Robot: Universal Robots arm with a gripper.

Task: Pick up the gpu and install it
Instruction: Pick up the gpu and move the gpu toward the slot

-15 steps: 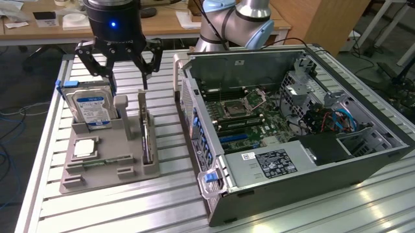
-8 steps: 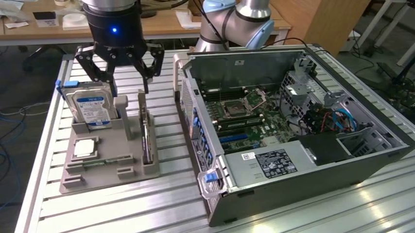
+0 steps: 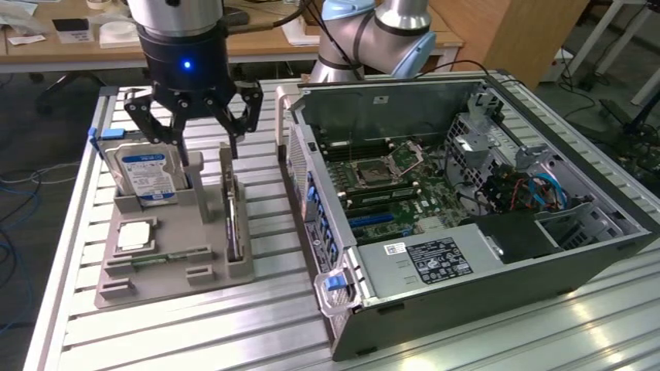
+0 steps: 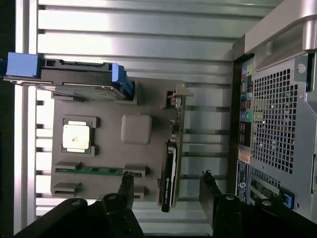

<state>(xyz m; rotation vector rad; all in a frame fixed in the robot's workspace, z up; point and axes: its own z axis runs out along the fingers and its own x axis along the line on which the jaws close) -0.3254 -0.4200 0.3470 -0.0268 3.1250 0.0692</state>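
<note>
Gpu (image 3: 233, 226): thin dark card, edge-on in the grey holder (image 3: 191, 232) (slim slab). End effector (image 3: 206, 151) spread wide, empty, above the card.

Bright, even overhead light washes the slatted metal desk (image 3: 144, 340), which glares near-white in the wrist view beyond the hand (image 3: 205, 151). Shadows under the hand are soft and faint; the computer case (image 3: 515, 286) beside it is darker inside.
</note>
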